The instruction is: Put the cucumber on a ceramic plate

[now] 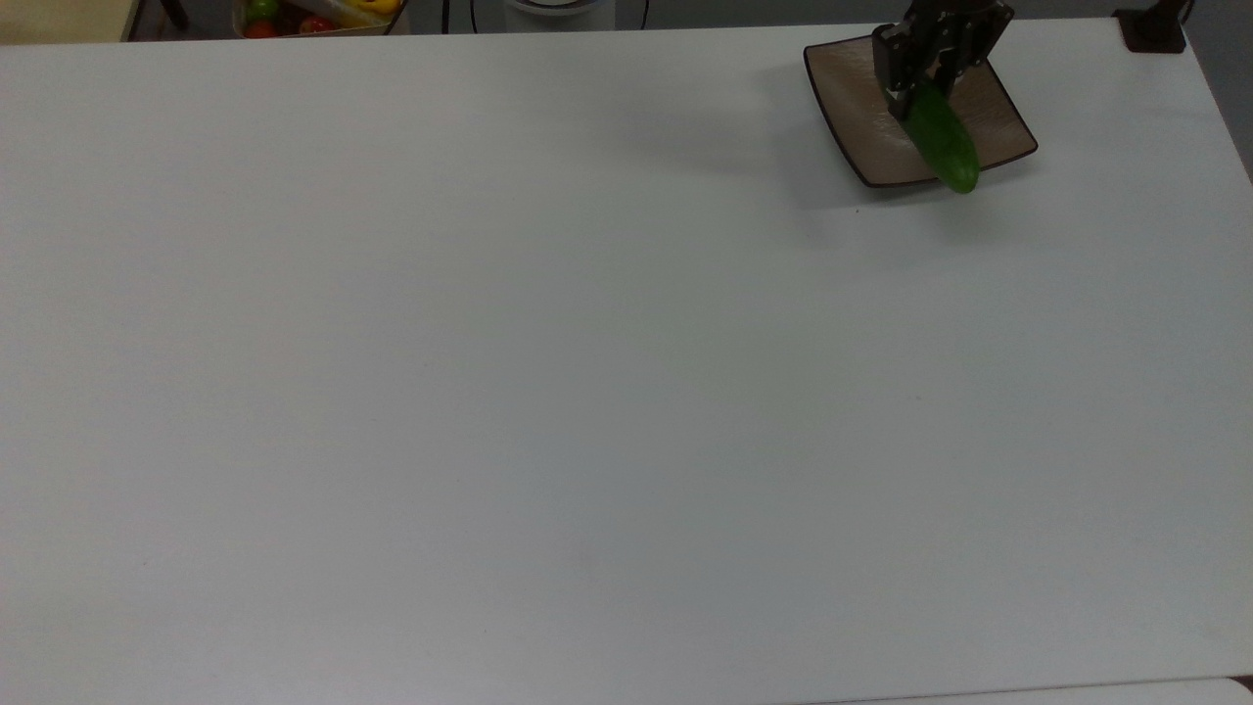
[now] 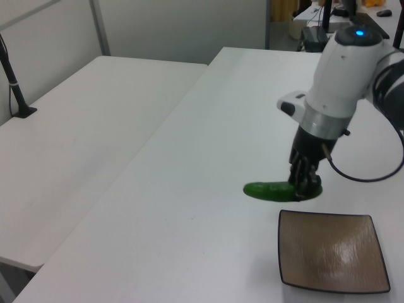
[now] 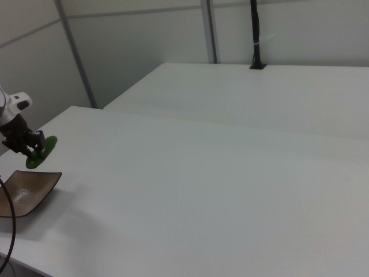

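The dark green cucumber (image 1: 944,141) hangs in the air, lying level, with my gripper (image 1: 918,86) shut on one end of it. In the top view it lies over the brown square ceramic plate (image 1: 859,127), its free end past the plate's near rim. The left view has the cucumber (image 2: 270,190) held above the table just beyond the plate (image 2: 331,251), with the gripper (image 2: 304,187) pinching its right end. Seen from the right view, the cucumber (image 3: 44,153) floats above the plate (image 3: 24,191), gripped by my gripper (image 3: 33,151).
A box of colourful fruit (image 1: 313,15) sits past the table's far edge in the top view's upper left. A black cable (image 2: 366,173) loops from the wrist. A second white table (image 2: 88,132) stands beside this one.
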Controlling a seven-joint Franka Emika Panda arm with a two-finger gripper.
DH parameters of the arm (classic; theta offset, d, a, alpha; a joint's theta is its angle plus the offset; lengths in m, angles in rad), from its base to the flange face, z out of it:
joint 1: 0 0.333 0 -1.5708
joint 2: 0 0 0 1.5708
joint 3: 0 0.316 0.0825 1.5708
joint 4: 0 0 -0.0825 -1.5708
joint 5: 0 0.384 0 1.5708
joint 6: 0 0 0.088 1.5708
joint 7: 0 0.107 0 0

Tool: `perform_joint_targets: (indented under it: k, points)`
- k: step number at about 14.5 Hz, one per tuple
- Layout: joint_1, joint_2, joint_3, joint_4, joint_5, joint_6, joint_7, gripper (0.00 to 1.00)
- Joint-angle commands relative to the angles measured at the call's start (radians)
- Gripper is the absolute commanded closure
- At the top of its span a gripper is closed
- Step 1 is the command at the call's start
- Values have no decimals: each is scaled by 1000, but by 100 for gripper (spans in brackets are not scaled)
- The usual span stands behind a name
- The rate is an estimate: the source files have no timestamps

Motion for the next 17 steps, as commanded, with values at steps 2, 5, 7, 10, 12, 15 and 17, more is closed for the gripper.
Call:
perform_joint_targets:
  k: [2, 5, 7, 10, 12, 15, 17]
  points:
    - [9, -10, 57, -56, 24, -73, -25, 69]
    - [9, 4, 64, -53, 26, -80, -24, 16]
    - [9, 13, 64, -48, 26, -79, -25, 0]
    - [7, 13, 64, -39, 27, -80, -22, 0]
    - [0, 4, 64, -31, 39, -105, -16, 0]
    - [-48, -31, 42, 33, 88, -307, -9, 0]
    - [-65, -84, -61, 39, 111, -353, -21, 0]
